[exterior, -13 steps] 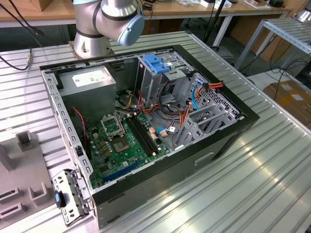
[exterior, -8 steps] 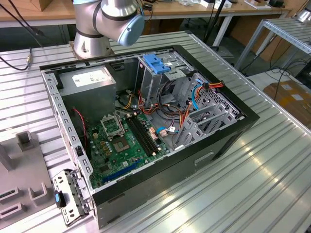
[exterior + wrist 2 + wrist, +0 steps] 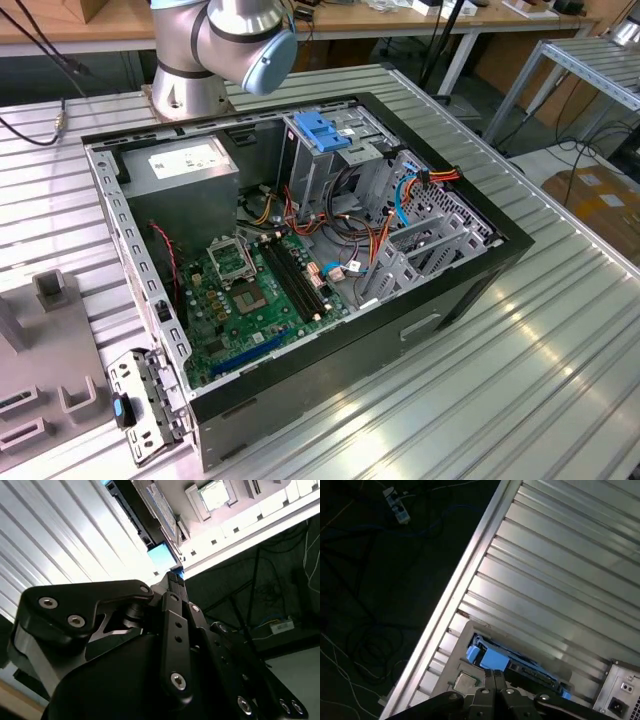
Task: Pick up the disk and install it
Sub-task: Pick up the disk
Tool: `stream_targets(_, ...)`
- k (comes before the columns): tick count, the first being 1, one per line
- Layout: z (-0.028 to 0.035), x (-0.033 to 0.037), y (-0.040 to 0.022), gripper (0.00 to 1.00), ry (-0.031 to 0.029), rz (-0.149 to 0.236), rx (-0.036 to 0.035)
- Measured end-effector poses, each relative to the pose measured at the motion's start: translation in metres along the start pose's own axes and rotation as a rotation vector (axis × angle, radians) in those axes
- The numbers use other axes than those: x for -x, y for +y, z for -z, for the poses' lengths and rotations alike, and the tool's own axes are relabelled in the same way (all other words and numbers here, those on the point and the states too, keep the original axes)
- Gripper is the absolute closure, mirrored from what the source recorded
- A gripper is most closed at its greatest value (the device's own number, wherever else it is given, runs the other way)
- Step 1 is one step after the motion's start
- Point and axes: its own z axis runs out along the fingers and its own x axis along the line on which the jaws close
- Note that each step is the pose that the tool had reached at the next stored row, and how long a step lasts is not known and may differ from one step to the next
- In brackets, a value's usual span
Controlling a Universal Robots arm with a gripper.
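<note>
The black two-finger gripper (image 3: 495, 674) hangs with its fingers pinched together and nothing between them. It's high above the flat dark-grey disk with bright blue rail tabs (image 3: 532, 673), which sits in a pale grey holder plate (image 3: 462, 635) near the edge of the ribbed aluminium table (image 3: 560, 570). No grasp yet, then. In the exterior view, the open black computer case (image 3: 330, 372) sits mid-table, its metal drive cage (image 3: 310, 175) under a light-blue square latch (image 3: 320, 130). By my reading, pickup and install are both left to do.
</note>
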Motion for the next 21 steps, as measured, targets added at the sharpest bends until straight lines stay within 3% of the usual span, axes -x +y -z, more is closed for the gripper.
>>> stream_targets(4,-0.0005,0.0,0.0,0.89,0.0033,0.085,0.0021)
stream_targets(6,-0.0009,0.0,0.0,0.89,0.0055,0.142,0.0035)
stream_targets(8,-0.0017,-0.0001,-0.0001,0.89,0.0088,0.228,0.0057)
stream_targets(11,-0.0024,-0.0001,-0.0001,0.89,0.0113,0.289,0.0071)
stream_targets(13,-0.0029,-0.0001,-0.0001,0.89,0.0127,0.326,0.0079)
stream_targets(21,-0.0057,0.0031,-0.0017,0.89,0.0168,0.413,0.0068)
